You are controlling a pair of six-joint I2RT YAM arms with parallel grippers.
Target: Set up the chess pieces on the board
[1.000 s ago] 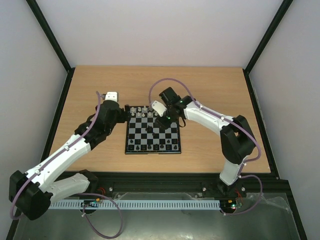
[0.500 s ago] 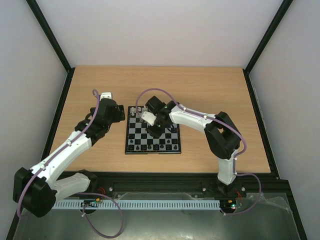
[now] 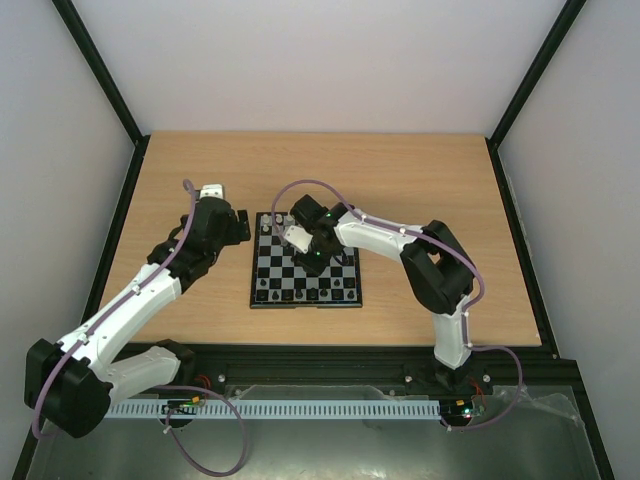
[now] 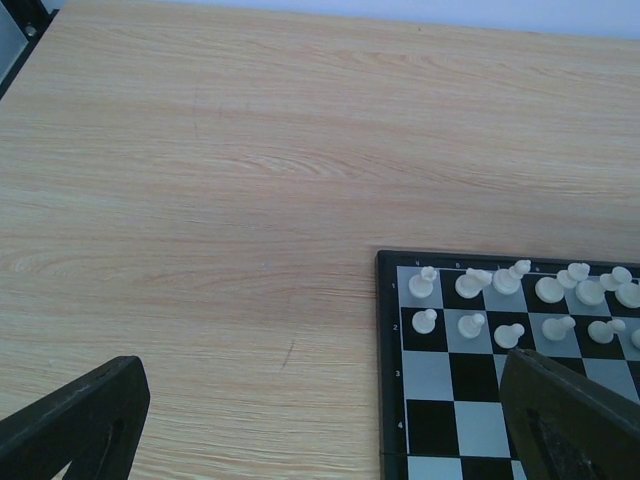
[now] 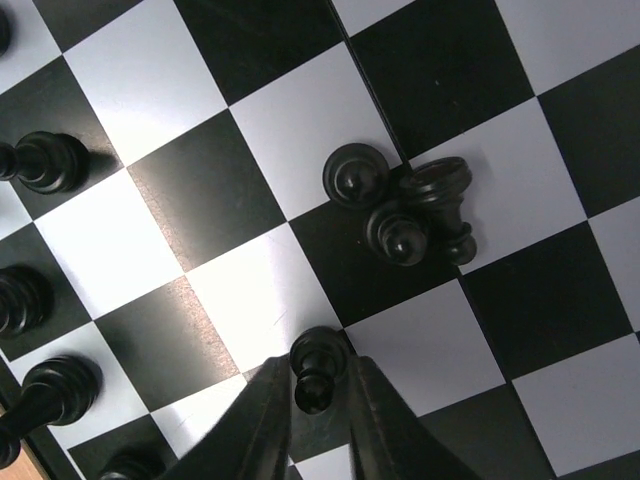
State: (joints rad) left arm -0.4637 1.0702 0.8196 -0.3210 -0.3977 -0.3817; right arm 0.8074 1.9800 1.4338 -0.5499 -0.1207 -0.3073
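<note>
Two arms are seen over a pale wooden worktop [image 3: 420, 180], w/ a small square checkered board [image 3: 340, 275] of black and pale grey squares, thin dark border, laid flat near the worktop's ctr.

On the L, the left tool [image 4: 322, 357] is held above bare wood just beside the board's far L corner, off the board. Its jaws are spread wide. Its dark fingers [image 4: 80, 420] are seen at the bottom corners of the L wrist view, and nothing is held betw. them.

Tiny white chess pieces [image 4: 550, 290] are lined up in two rows on the board's far ranks. They are upright, spaced one to a square. On the opposite side, tiny black chess pieces [image 5: 40, 160] are stood along the near edge, seen as a row at the L edge of the R wrist view.

Over the board's middle squares, the right tool [image 5: 316, 365] is set low. Its jaws are set narrow onto a small black pawn [image 5: 316, 345], w/ one pad seen against each side. The pawn is placed where a pale square meets a black one. Whether it is clear of the surface can't be told.

Near the pawn but apart from it, three loose black chessmen [image 5: 400, 235] are bunched on and around a black square, touching one another. At least one is lying on its side.
</note>
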